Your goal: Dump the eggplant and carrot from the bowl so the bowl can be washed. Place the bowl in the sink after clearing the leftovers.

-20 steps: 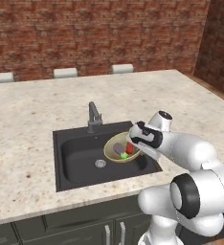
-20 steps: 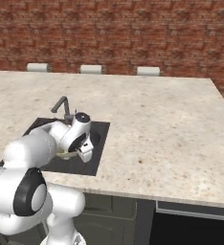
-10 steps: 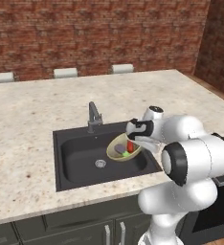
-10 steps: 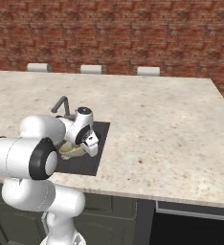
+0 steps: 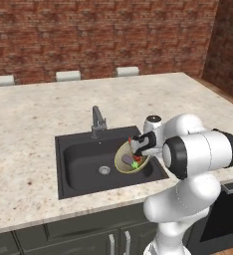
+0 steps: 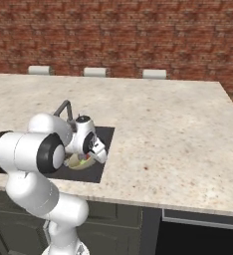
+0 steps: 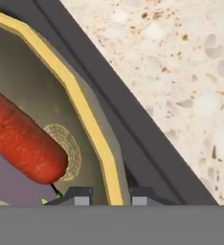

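Observation:
The olive-yellow bowl (image 5: pixel 130 159) hangs tilted over the right part of the black sink (image 5: pixel 83 164), its inside turned toward the drain. My gripper (image 5: pixel 137 145) is shut on the bowl's right rim. In the hand view the yellow rim (image 7: pixel 87 119) runs down between my fingertips (image 7: pixel 78 196). The red carrot (image 7: pixel 23 139) lies inside the bowl, and the purple eggplant (image 7: pixel 6 184) sits below it. From the right base view the bowl (image 6: pixel 77 162) peeks out under my hand (image 6: pixel 94 152).
The dark faucet (image 5: pixel 97 120) stands at the sink's back edge and the silver drain (image 5: pixel 104 170) lies in the basin floor. Speckled stone counter (image 5: pixel 198 99) surrounds the sink. Chair backs (image 5: pixel 68 75) line the far edge before a brick wall.
My elbow has swung up and toward the middle while the hand rolled. The bowl has stayed over the sink's right part and tips more steeply, with both vegetables still inside.

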